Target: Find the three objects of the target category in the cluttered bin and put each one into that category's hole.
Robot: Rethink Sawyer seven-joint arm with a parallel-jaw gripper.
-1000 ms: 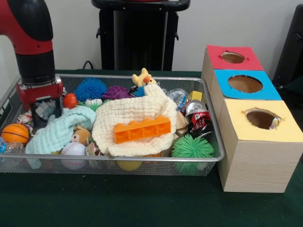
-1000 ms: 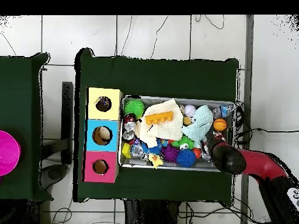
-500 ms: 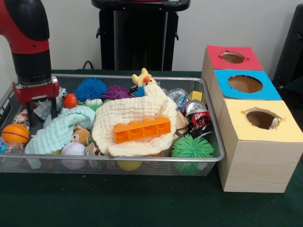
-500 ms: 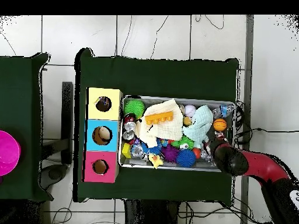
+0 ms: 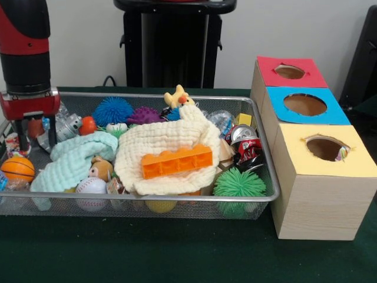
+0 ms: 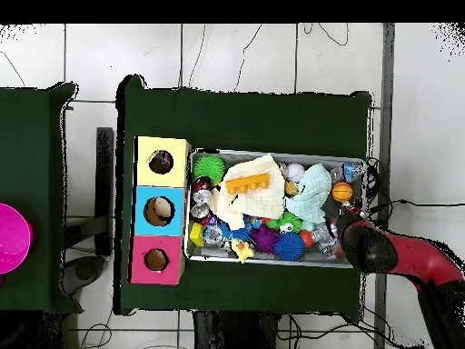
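Bin [image 5: 259,203] looks full, so most of the sorting is probably left; something peeks from the yellow hole [image 5: 325,147], hard to say what. Gripper [image 5: 35,131] hangs spread and empty over the bin's left end, beside the mint cloth [image 5: 73,160]. Target category isn't obvious.

A dark green cloth [image 5: 177,253] covers the table under everything. Behind it stands a black stand [image 5: 174,44] against a pale wall [image 5: 277,26]. Seen from above, a second green table [image 6: 32,195] sits well off to the side, with a bright pink round thing [image 6: 13,238] at its edge, on a tiled floor [image 6: 236,54].
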